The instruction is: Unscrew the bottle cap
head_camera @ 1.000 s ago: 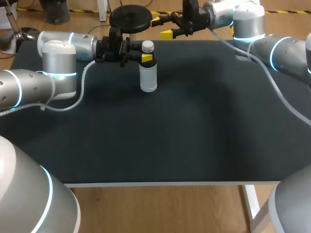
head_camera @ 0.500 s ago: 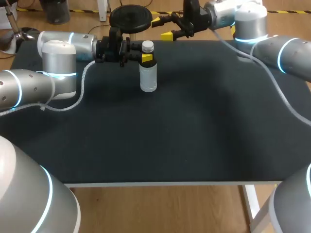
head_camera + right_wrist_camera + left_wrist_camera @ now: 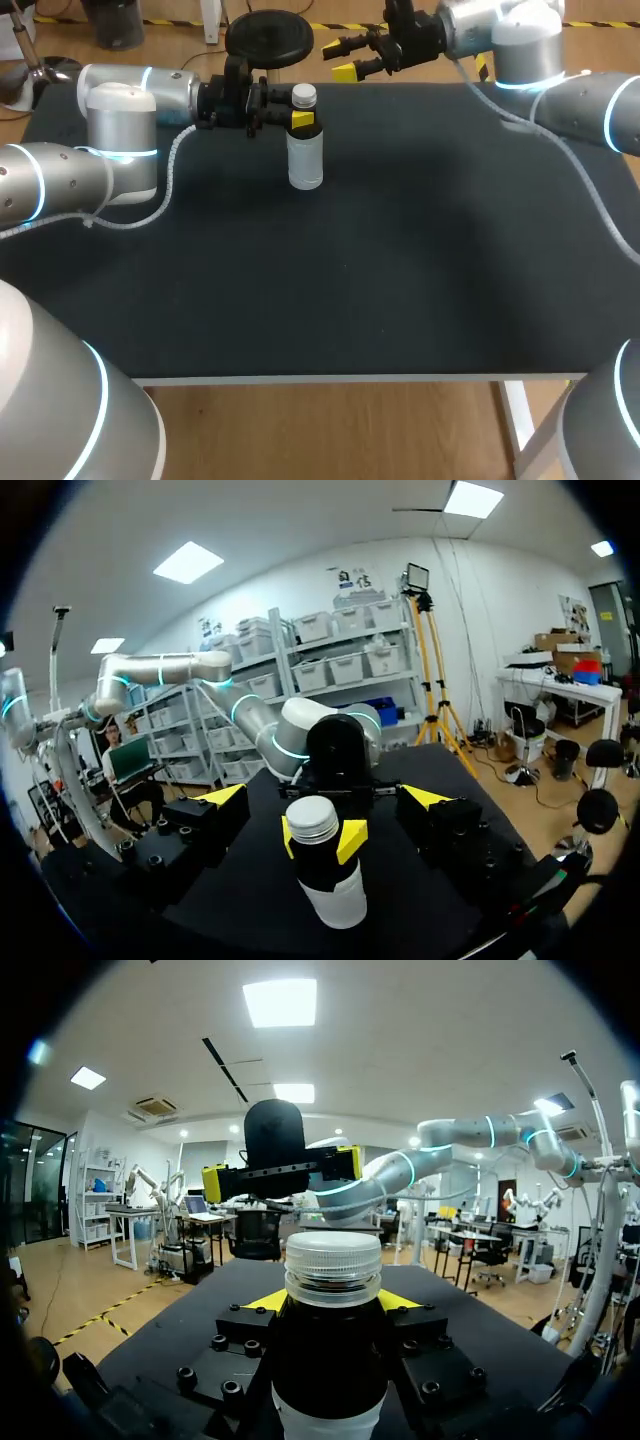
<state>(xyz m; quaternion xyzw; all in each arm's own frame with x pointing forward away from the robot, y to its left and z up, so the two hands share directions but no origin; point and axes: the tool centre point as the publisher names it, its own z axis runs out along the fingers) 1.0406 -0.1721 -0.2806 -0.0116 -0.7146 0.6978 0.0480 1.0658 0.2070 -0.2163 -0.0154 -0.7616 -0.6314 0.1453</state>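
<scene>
A small black-and-white bottle [image 3: 305,160] with a white cap [image 3: 304,96] stands upright on the black table at the far middle. My left gripper [image 3: 300,120] comes in from the side and is shut on the bottle just below the cap, yellow tips on either side. In the left wrist view the cap [image 3: 333,1265] rises between the left gripper [image 3: 330,1302] fingers. My right gripper [image 3: 345,58] hangs open above the table's far edge, behind the bottle and apart from it. In the right wrist view the right gripper [image 3: 325,798] stands wide, with the bottle [image 3: 328,880] ahead of it.
The black table top [image 3: 350,270] stretches wide in front of the bottle to its near edge [image 3: 330,378]. The left arm's white cable [image 3: 172,165] droops onto the table at the left.
My right arm has shifted a little to the right along the far edge, its gripper still open. The left gripper and the bottle have not moved.
</scene>
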